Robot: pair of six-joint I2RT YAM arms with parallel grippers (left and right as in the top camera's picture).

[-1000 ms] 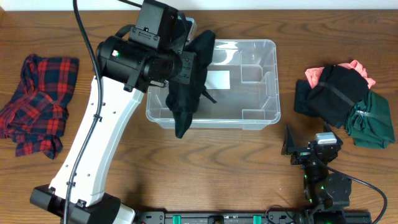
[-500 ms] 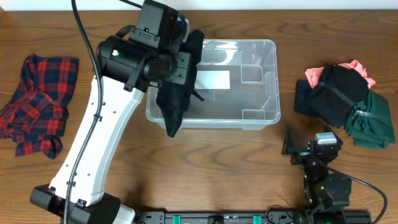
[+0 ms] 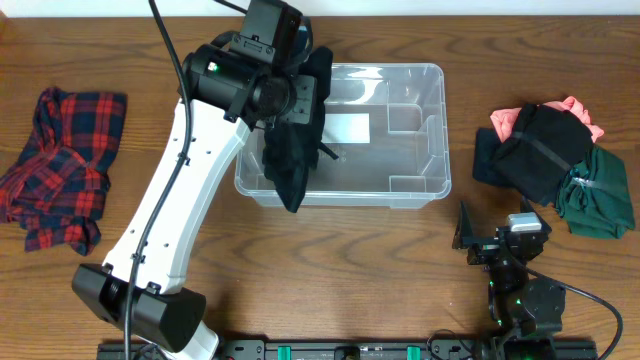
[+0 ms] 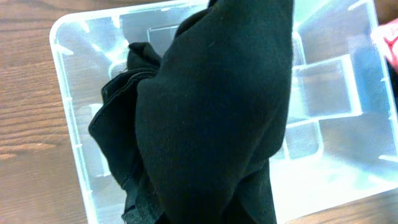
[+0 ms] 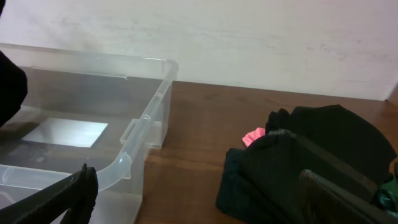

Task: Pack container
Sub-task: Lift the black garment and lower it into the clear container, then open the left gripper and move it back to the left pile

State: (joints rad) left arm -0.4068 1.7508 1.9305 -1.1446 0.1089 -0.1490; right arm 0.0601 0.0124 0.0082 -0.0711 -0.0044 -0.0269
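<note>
The container [image 3: 428,190] is a clear plastic bin at the middle of the table, with a white label [image 3: 347,128] on its bottom. My left gripper [image 3: 302,92] hangs over its left end, shut on a black garment [image 3: 292,155]. The garment drapes down across the bin's left front rim. In the left wrist view the black garment [image 4: 217,118] fills the middle of the frame and hides the fingers, with the container [image 4: 65,106] below it. My right gripper [image 3: 495,235] rests open near the front right edge, nothing between its fingers.
A pile of folded clothes [image 3: 550,150] in black, pink and green lies right of the bin, also in the right wrist view as the dark pile [image 5: 298,162]. A red plaid shirt [image 3: 60,165] lies crumpled at the far left.
The left arm has shifted slightly toward the back of the table. The hanging black garment swung left, then back right. The right arm has not moved.
</note>
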